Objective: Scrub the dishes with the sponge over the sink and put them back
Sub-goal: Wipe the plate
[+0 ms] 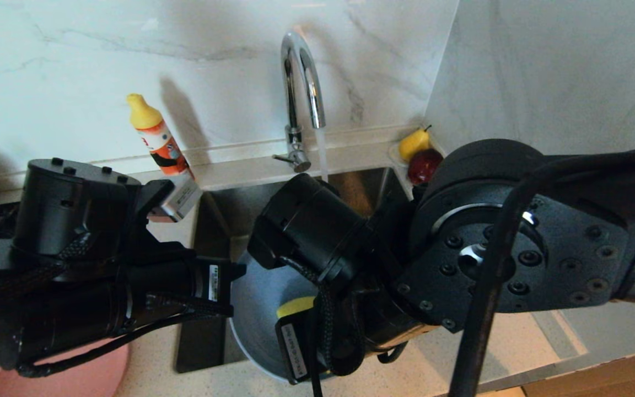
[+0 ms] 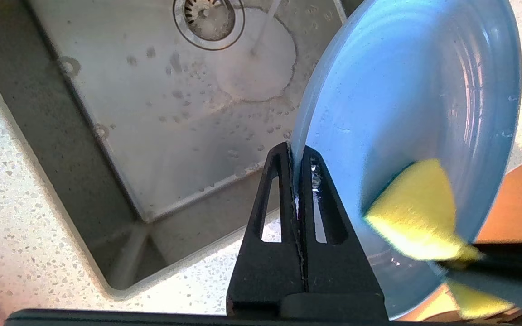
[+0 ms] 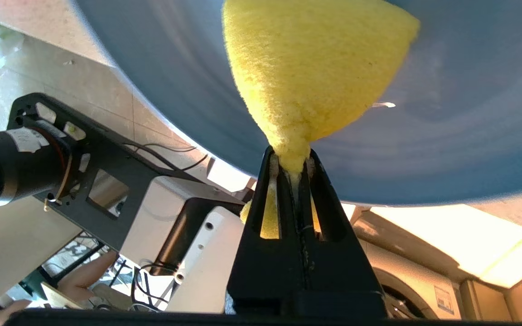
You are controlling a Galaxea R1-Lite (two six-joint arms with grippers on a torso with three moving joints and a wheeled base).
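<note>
My left gripper (image 2: 296, 154) is shut on the rim of the light-blue plate (image 2: 401, 90), holding it tilted on edge over the front of the sink (image 2: 152, 113). My right gripper (image 3: 290, 158) is shut on the yellow sponge (image 3: 315, 68), squeezing it to a point, and the sponge's wide end presses against the plate's face (image 3: 447, 136). In the head view both wrists hide the fingers; only part of the plate (image 1: 257, 309) and a corner of the sponge (image 1: 295, 306) show. A pink plate (image 1: 75, 380) lies on the counter at the lower left.
Water runs from the curved chrome tap (image 1: 301, 77) into the basin beside the drain strainer (image 2: 209, 18). An orange-and-white bottle with a yellow cap (image 1: 157, 138) stands behind the sink's left corner. A pear (image 1: 414, 142) and a red apple (image 1: 425, 165) sit at its back right.
</note>
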